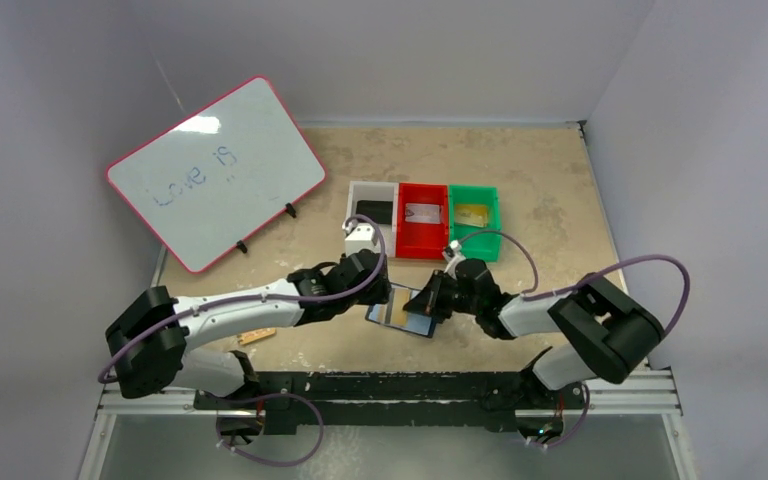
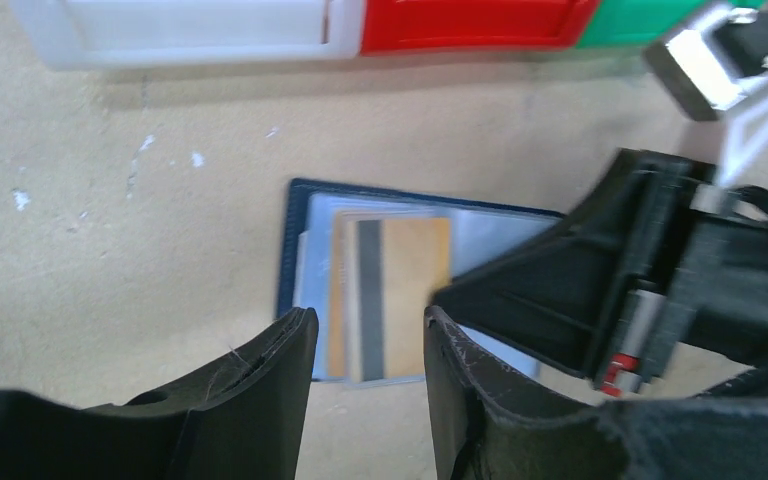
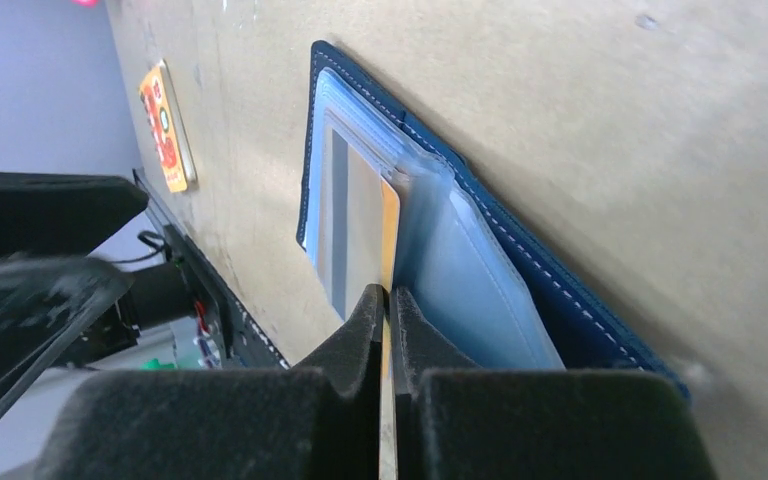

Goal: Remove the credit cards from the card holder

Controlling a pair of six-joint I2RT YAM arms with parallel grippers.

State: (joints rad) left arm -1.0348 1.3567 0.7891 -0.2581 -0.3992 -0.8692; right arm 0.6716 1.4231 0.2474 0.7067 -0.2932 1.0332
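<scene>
Now right jaws tight on an orange credit card (image 3: 390, 228), left jaws apart over the card holder (image 3: 475, 285).

Navy card holder (image 2: 490, 235) (pale-blue pockets), orange grey-striped card (image 2: 412, 262).

Pink-framed whiteboard (image 1: 215, 172) far left; white bin (image 1: 373, 187), red bin (image 1: 422, 248), green bin (image 1: 474, 191) in a row; orange pad (image 3: 165, 125).
</scene>
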